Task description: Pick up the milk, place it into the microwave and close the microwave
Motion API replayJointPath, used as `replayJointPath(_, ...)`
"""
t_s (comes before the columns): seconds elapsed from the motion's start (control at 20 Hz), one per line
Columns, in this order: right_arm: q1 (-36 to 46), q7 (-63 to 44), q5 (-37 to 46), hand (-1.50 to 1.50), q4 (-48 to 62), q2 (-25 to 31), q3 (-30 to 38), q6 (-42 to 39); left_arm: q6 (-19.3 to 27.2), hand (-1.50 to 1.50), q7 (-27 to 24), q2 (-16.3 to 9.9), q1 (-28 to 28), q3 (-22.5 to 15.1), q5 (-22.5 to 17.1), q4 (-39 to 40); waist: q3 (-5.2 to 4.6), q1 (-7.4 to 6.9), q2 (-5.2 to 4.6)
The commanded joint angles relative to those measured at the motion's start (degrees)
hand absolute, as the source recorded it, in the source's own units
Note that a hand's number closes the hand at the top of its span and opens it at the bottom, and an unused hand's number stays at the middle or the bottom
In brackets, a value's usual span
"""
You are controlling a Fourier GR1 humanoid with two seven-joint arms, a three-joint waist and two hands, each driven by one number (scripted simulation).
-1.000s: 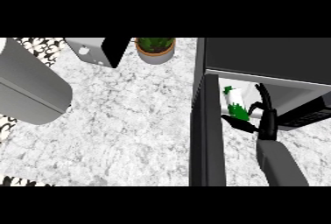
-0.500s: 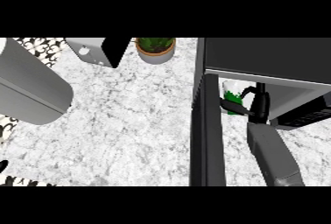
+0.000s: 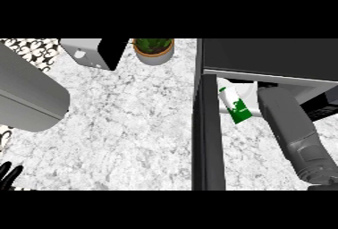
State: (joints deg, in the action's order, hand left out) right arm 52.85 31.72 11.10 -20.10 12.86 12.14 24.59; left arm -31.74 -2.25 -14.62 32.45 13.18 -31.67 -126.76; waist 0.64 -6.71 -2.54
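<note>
The milk (image 3: 235, 105), a white carton with green print, leans tilted in the mouth of the microwave (image 3: 271, 56), just right of its open door (image 3: 208, 138), which I see edge-on. My right forearm (image 3: 295, 132) reaches into the opening beside the carton. The microwave's top hides the right hand, so I cannot see whether it holds the carton. My left hand (image 3: 8, 173) rests open at the lower left edge, fingers up, far from the milk.
A potted plant (image 3: 153, 48) stands at the back of the marble counter (image 3: 125, 129). A grey and black appliance (image 3: 92, 53) sits to its left. A large grey rounded body (image 3: 26, 100) fills the left side.
My right arm has pushed further forward, while the milk stays at about the same spot in the microwave's mouth. The right hand, seen curled on the carton earlier, is now hidden under the microwave's top.
</note>
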Motion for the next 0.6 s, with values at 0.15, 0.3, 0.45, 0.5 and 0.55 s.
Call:
replayJointPath(0.15,3.1,3.6,-1.4,-1.50,5.1,3.6,1.6,-9.9,-2.6,-1.50,-3.7,4.8,-0.7,-5.1,7.0,3.3,-0.53,2.81,1.08)
replayJointPath(0.3,2.5,5.4,-4.1,-1.50,5.9,3.8,3.8,-16.2,-6.0,-1.50,-3.7,3.7,1.7,-6.5,5.9,1.9,-0.49,3.14,1.37)
replayJointPath(0.45,1.4,7.7,-5.5,-1.50,6.3,1.6,4.4,-21.8,-7.7,-1.50,-3.5,4.4,0.9,-9.9,8.4,3.6,-0.53,4.22,1.67)
replayJointPath(0.5,-0.6,10.2,-6.1,-1.50,6.5,3.0,4.9,-24.9,-8.6,-1.50,-3.8,5.1,2.7,-11.6,10.1,2.5,-0.49,4.08,1.67)
replayJointPath(0.55,-1.3,10.4,-6.5,-1.50,6.8,2.5,4.9,-27.3,-9.1,-1.50,-4.6,5.5,-0.4,-12.8,13.2,5.7,-0.53,4.84,1.71)
